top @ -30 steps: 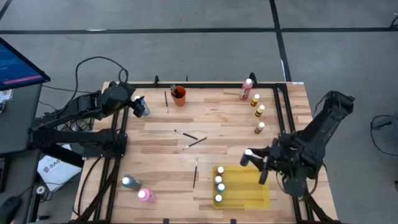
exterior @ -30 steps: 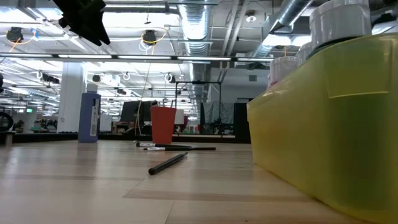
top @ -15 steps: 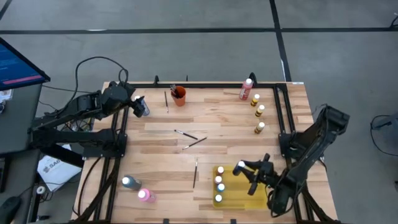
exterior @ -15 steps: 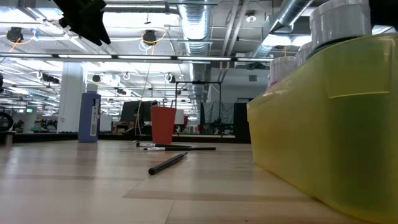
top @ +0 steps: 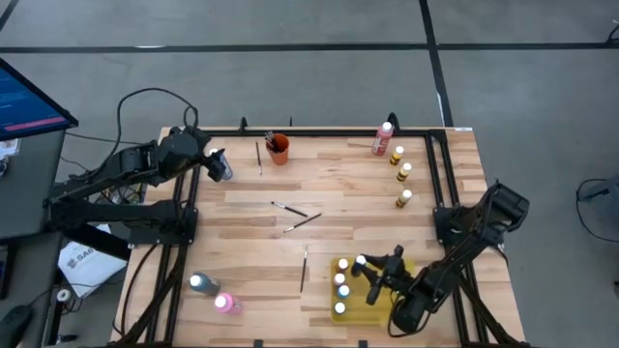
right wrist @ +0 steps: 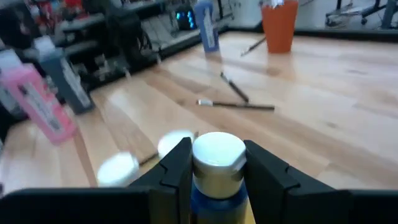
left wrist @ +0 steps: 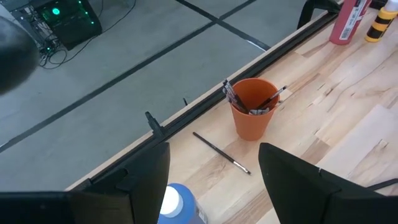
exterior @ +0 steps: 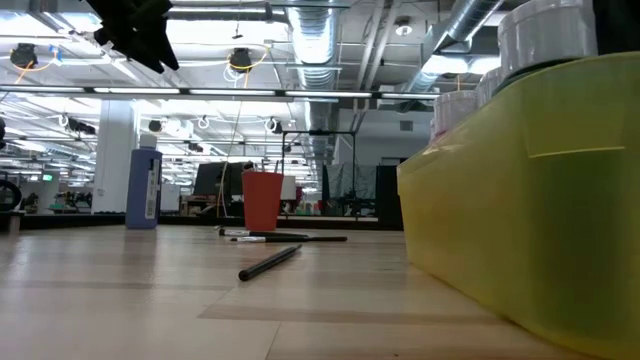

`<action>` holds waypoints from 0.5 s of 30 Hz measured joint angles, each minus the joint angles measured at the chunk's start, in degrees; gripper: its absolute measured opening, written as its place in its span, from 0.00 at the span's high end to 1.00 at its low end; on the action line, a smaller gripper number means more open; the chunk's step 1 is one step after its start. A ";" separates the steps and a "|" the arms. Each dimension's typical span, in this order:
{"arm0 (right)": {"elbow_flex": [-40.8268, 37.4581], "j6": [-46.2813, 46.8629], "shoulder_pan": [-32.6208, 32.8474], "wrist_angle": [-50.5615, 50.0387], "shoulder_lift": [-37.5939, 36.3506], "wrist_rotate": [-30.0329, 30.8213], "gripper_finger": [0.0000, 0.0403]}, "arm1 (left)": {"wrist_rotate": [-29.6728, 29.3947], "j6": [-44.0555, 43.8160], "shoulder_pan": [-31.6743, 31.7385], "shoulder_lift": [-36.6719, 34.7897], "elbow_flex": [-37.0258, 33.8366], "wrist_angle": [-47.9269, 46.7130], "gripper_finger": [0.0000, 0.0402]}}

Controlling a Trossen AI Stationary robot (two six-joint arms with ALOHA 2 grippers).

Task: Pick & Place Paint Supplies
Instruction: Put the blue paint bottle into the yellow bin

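My right gripper is shut on a white-capped blue paint bottle over the yellow tray, where several white-capped bottles stand in a row along the tray's left side. My left gripper hangs open at the far left, above a blue bottle that stands on the table. That bottle's cap shows below the fingers. An orange cup holds brushes. Thin dark paintbrushes lie mid-table. My right gripper pinches the blue bottle's upper part, at the white cap, between its two fingers. The fingers come in nearly level from the table's right side. The bottle stands upright in the hold; whether its base touches the tray I cannot tell.
A pink-red bottle and three yellow-brown bottles stand at the far right. Two more bottles stand near the front left. One brush lies just left of the tray, and another brush lies beside the cup.
My right gripper has come down and moved toward the table's left and near edge, carrying the blue bottle from the tray's far right corner to over the tray beside the row of bottles.
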 joint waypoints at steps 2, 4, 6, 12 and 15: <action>-0.02 -2.76 -0.30 2.76 1.12 -0.75 0.74 | 0.00 0.00 0.02 0.00 0.00 0.04 0.41; -0.02 -4.79 -0.69 4.63 1.66 -0.75 0.74 | 0.00 -0.02 0.00 0.00 0.00 0.12 0.41; -0.02 -6.30 -1.11 5.22 1.65 -1.19 0.74 | 0.00 -0.02 0.00 0.00 0.00 0.27 0.41; -0.02 -12.06 -2.82 5.97 1.64 -2.73 0.73 | 0.00 -0.02 0.01 0.00 0.00 0.55 0.41; -0.02 -13.08 -3.78 6.53 1.64 -5.24 0.69 | 0.02 -0.02 0.01 0.00 0.00 0.68 0.41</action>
